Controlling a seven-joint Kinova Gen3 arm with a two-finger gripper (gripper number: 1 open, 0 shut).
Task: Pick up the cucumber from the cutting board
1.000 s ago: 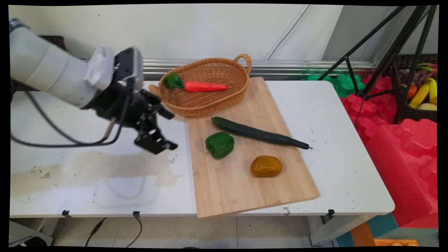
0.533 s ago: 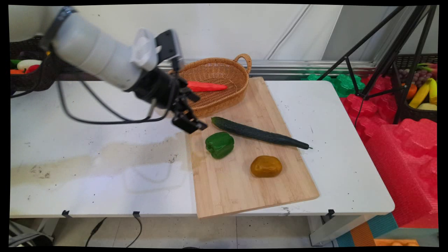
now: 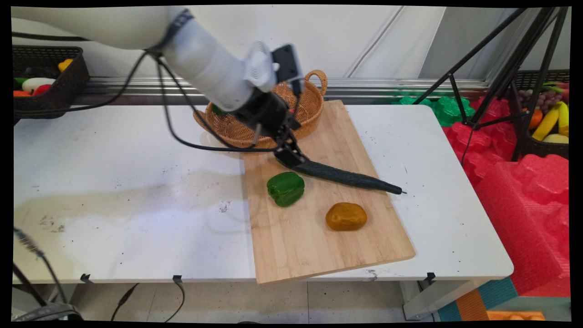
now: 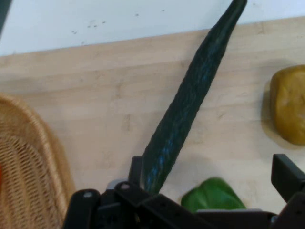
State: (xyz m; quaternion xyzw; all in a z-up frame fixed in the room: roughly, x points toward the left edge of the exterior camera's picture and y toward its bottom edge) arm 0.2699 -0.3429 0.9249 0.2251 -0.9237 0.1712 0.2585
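A long dark green cucumber (image 3: 346, 176) (image 4: 190, 100) lies aslant on a wooden cutting board (image 3: 319, 246) (image 4: 86, 105). My gripper (image 3: 291, 157) (image 4: 209, 171) hangs open over the cucumber's left end, which lies well below the two spread fingers. A green bell pepper (image 3: 285, 187) (image 4: 212, 194) sits just in front of the gripper. Farther along the board is a yellow-brown potato (image 3: 346, 216) (image 4: 289, 105). Behind the gripper stands a wicker basket (image 3: 314, 98) (image 4: 28, 162), and the arm hides most of its inside.
A black basket (image 3: 50, 82) with vegetables stands at the back left. Right of the table are a black tripod (image 3: 501, 68), red foam (image 3: 524, 191) and a basket of fruit (image 3: 549, 120). Black cables hang from the arm over the table's left half.
The arm has swung right from the bare table, past the basket's front, to the cucumber's left end. The vegetables on the board have not moved.
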